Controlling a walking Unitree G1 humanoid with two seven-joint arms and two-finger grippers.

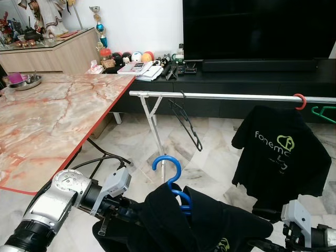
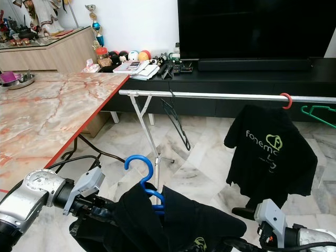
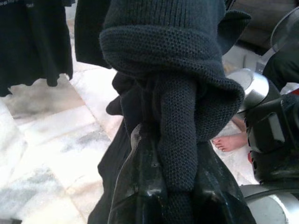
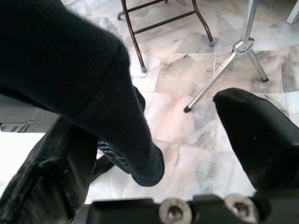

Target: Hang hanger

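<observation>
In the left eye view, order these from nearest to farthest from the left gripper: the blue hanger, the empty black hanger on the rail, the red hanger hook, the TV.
1. Blue hanger, just right of the left gripper, inside the held black garment.
2. Empty black hanger, hanging near the rail's left end.
3. Red hanger hook, far right on the rail.
4. TV, beyond, on the dark cabinet.

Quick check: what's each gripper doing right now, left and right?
Left gripper: shut on the black shirt.
Right gripper: open, fingers beside the shirt, clamping nothing.
</observation>
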